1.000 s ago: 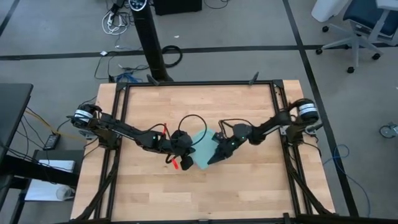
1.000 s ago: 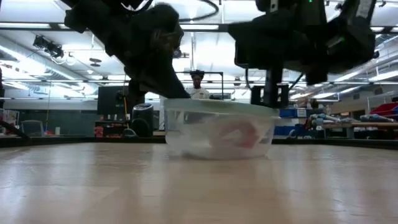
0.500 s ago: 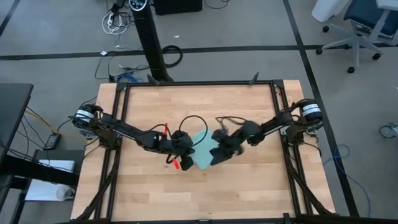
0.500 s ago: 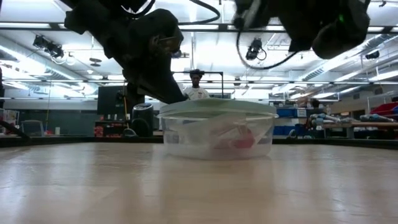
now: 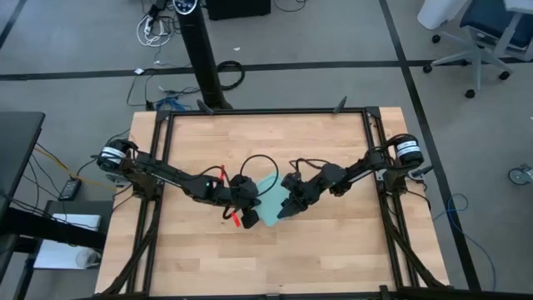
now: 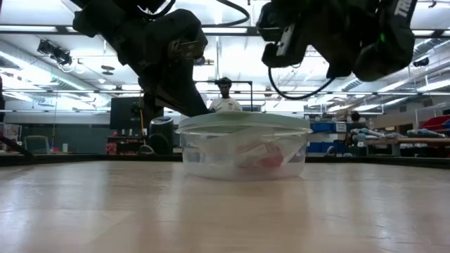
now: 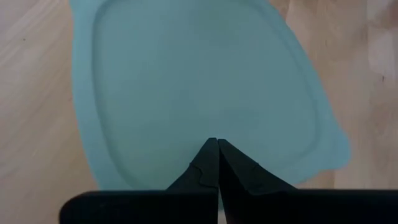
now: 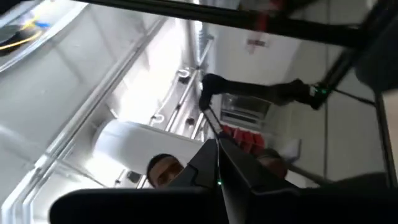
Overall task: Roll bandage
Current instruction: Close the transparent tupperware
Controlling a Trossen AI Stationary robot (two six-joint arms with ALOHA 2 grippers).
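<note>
From above, we cannot see much of the container: both arms crowd over it, and only a light-blue patch of its lid shows between them. The low view helps: the clear tub sits on the desk with the lid resting on top, and through its cloudy wall we make out a reddish lump, probably the bandage, lying on the tub's floor toward the right wall. Its shape is too blurred to tell whether it is rolled.

A small red piece shows on the left arm, just beside the container's left edge; we cannot tell what it is.

The left tool has its fingertips pressed together over the lid, near one edge, gripping nothing we can see. The right tool points upward toward the ceiling, its fingers also together and empty, above the container's right side. A person stands beyond the desk, partly hidden behind the left arm.
</note>
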